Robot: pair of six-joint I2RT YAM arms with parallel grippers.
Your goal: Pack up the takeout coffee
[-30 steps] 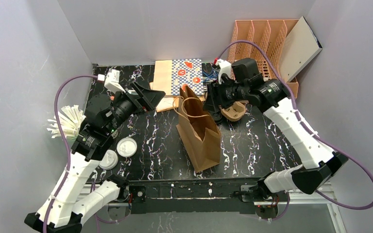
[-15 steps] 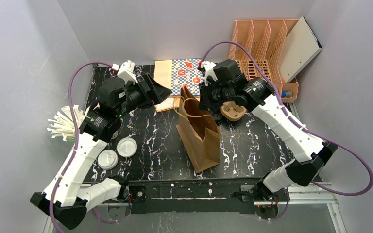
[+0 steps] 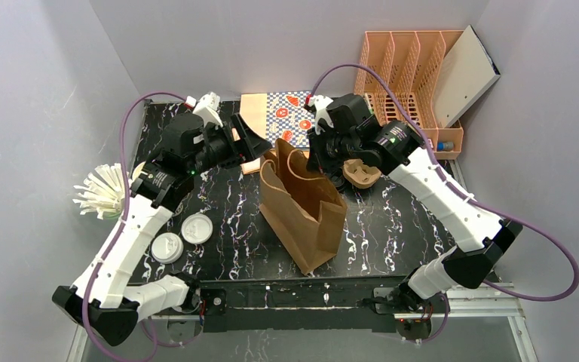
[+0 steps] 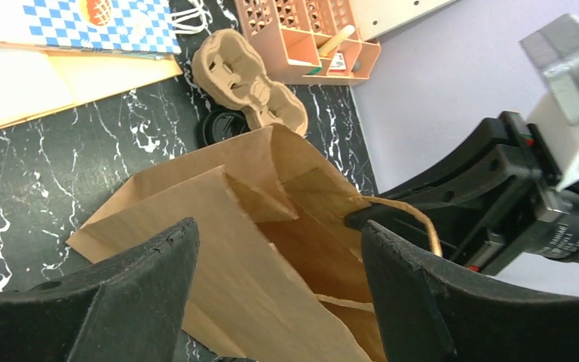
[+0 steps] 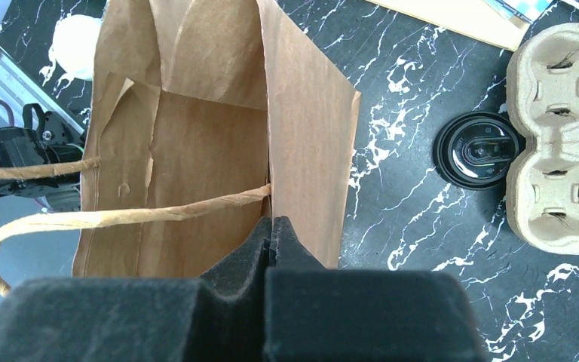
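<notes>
Pinching paper bag point(image 3: 301, 207) | right claw point(image 5: 273, 226) clamped | left claw point(image 4: 279, 230) spread

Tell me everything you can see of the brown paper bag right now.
The brown paper bag is creased kraft paper with folded gusset sides and twisted paper handles. It sits in the middle of the black marble table, mouth spread open. The right gripper is shut on one rim wall next to a handle. The left gripper is open, its fingers either side of the opposite wall, contact unclear. No cup shows inside.
</notes>
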